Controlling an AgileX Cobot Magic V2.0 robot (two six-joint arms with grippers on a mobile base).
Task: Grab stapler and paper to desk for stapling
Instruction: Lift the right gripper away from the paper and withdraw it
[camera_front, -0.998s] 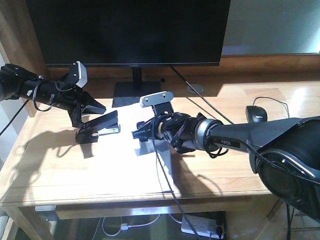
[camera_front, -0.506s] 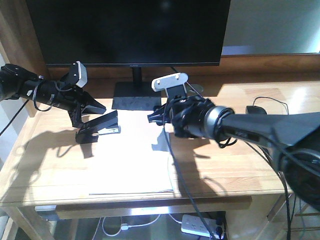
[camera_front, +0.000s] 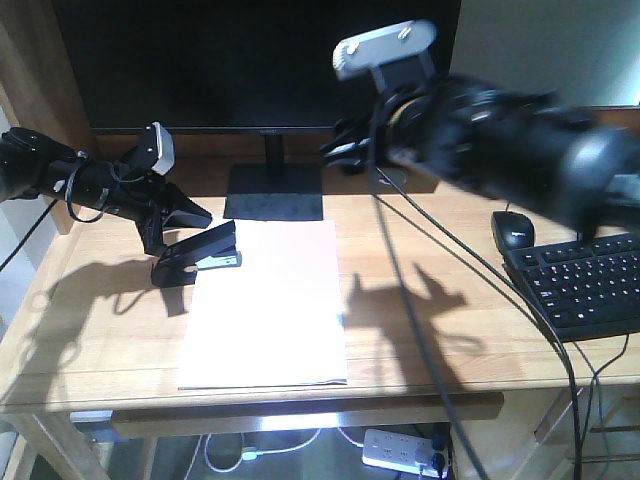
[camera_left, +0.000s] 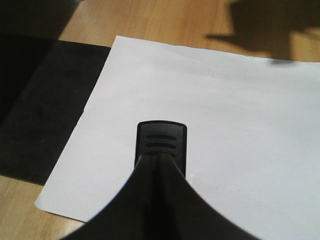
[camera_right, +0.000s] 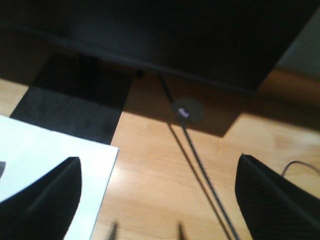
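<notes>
1. Left gripper (camera_front: 195, 215): clamped upon the stapler (camera_front: 197, 258), which is held tilted over the far left corner of the paper (camera_front: 270, 310).
2. Paper: laid flat on the desk (camera_front: 440, 330).
3. Right gripper (camera_front: 338, 152): suspended above the desk, jaws spread wide, nothing held.

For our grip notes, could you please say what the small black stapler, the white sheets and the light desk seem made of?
The small black stapler: probably matte plastic; ribbed end. The white rectangular sheets: thin matte paper, lying flat. The light desk: wood or veneer, visible grain, slight sheen.
</notes>
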